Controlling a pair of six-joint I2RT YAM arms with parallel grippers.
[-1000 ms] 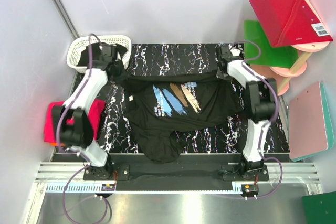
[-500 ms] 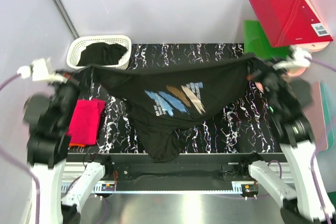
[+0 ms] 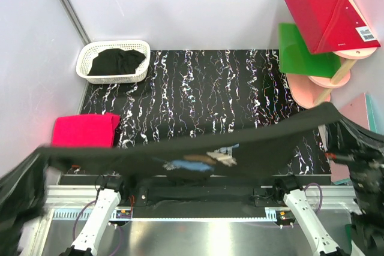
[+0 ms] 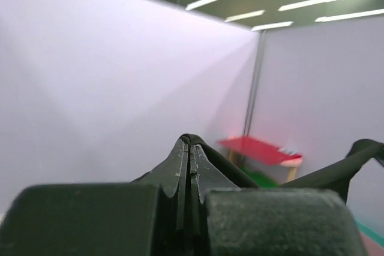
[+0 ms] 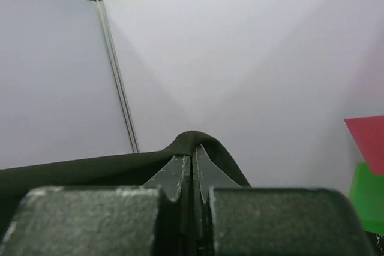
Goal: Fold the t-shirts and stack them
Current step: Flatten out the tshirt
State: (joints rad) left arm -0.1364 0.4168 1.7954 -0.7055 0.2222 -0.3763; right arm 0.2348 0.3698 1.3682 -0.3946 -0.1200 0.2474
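A black t-shirt (image 3: pixel 258 148) with a blue, tan and white print (image 3: pixel 204 160) hangs in the air, stretched taut across the near part of the top view. My left gripper (image 4: pixel 189 145) is shut on one corner of its edge, at the far left. My right gripper (image 5: pixel 193 148) is shut on the other corner, at the far right and higher up. Cloth folds over both pairs of fingertips. A folded hot-pink t-shirt (image 3: pixel 84 130) lies at the table's left edge. Another black t-shirt (image 3: pixel 117 61) sits crumpled in the white basket (image 3: pixel 143 45).
The black marbled table (image 3: pixel 210 88) lies below the raised shirt. Red (image 3: pixel 327 19) and green (image 3: pixel 303 58) boards rest on a pink round shelf (image 3: pixel 312 91) at the back right. A pink board (image 3: pixel 360 105) shows at the right edge.
Both arms have swung up and back toward the near edge. The printed shirt has left the table and now hangs stretched between the shut grippers.
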